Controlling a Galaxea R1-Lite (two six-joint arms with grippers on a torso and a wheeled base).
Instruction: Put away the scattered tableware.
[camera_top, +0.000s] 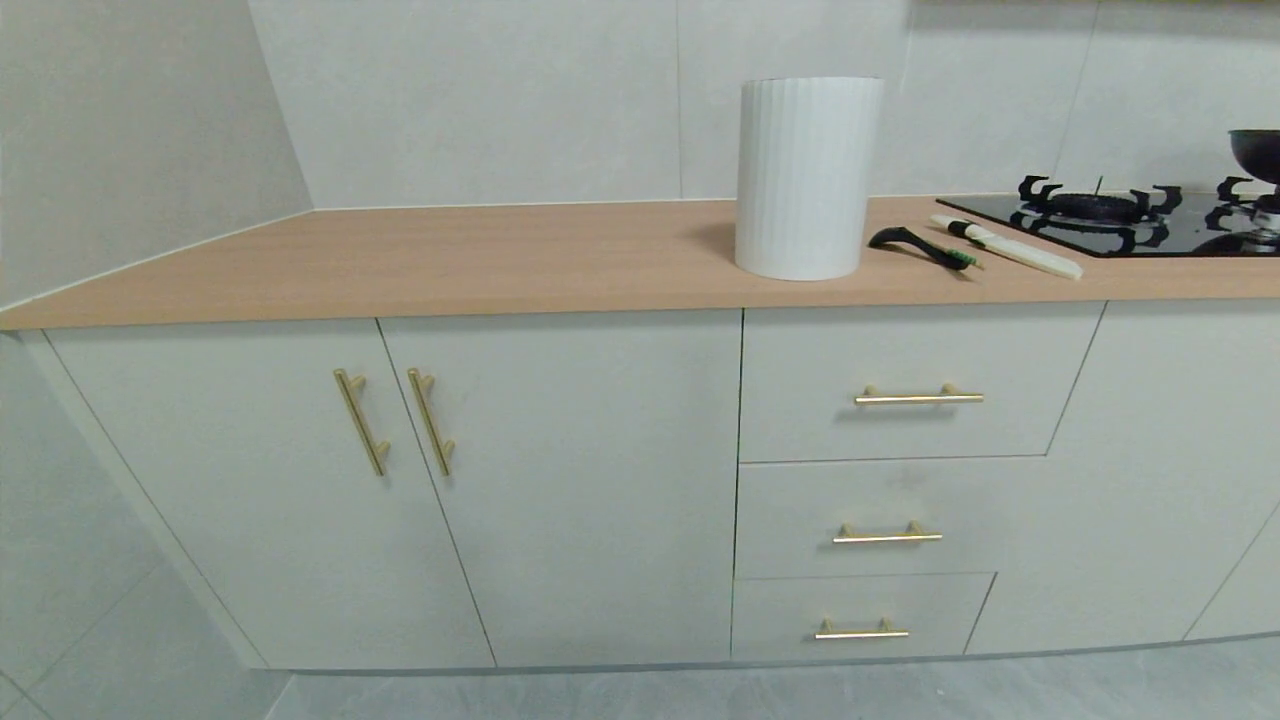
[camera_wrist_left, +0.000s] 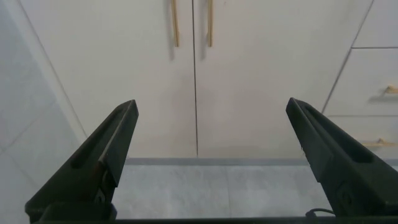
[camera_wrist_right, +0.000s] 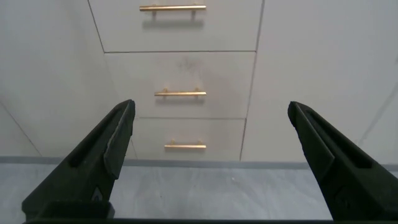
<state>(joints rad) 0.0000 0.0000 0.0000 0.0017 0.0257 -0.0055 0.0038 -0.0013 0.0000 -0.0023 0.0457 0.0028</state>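
two end effectors hung low before the cabinets, each spread wide and holding nothing. the left end effector (camera_wrist_left: 211, 104) faced the double doors (camera_wrist_left: 249, 74); the right end effector (camera_wrist_right: 211, 104) faced the drawer stack (camera_wrist_right: 180, 84). that wide, empty stance fitted a task not yet begun, i judged.

the scattered tableware lay well above both, up on the worktop (camera_top: 450, 255) and over the drawers the right end effector faced. a black-handled utensil (camera_top: 920, 245) and a pale long utensil (camera_top: 1010, 248) sat just apart, between the white ribbed holder (camera_top: 808, 178) and the hob (camera_top: 1130, 215). the holder stood upright just beside them, probably where they belonged.

its inside was hidden. what kind of utensils they were was hard to tell. a dark pot (camera_top: 1258, 150) beyond the hob was cut off, and the shut drawers hid their contents.
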